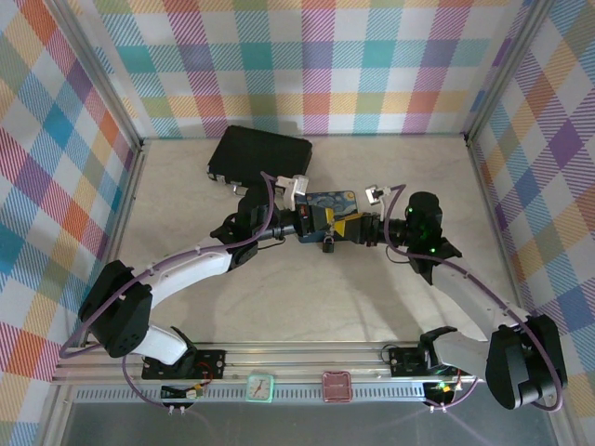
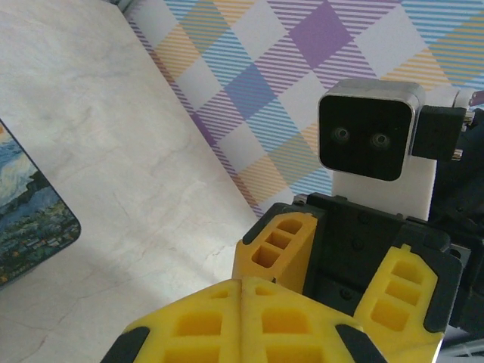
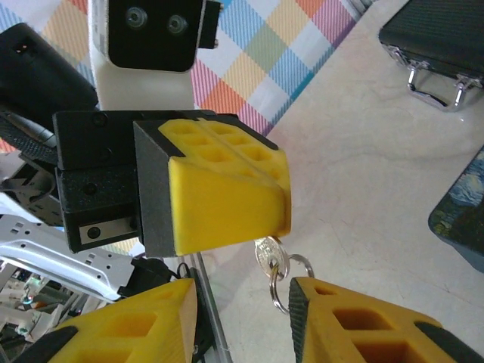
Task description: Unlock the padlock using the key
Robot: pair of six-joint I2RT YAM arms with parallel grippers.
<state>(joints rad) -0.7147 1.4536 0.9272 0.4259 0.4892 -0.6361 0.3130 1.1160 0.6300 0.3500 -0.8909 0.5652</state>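
Left claw [image 3: 227,200]: clenched, its yellow fingers pressed flat together. It reaches in from the left to the middle of the surface [image 1: 307,297] and is grasping the key.

Key [image 3: 266,253]: small and silvery. Its round head sticks out from under the left claw's fingertips, the blade is hidden between them, and it is held clear above the surface.

Ring [image 3: 283,286]: thin wire loop hanging from the key's head. It dangles in the gap of the right claw, close by one finger; contact cannot be told.

Right claw [image 3: 242,325]: released, fingers spread apart with nothing clamped. It comes in from the right and faces the left claw tip to tip.

Small dark shape [image 1: 329,243]: hangs just near of the two meeting claws, too small to identify from above.

Box [image 1: 333,203]: blue with a night-sky print. It lies flat on the surface, just far of the claws.

Briefcase [image 1: 260,153]: black, closed, with metal clasps. It lies at the far left of the surface, near the box.
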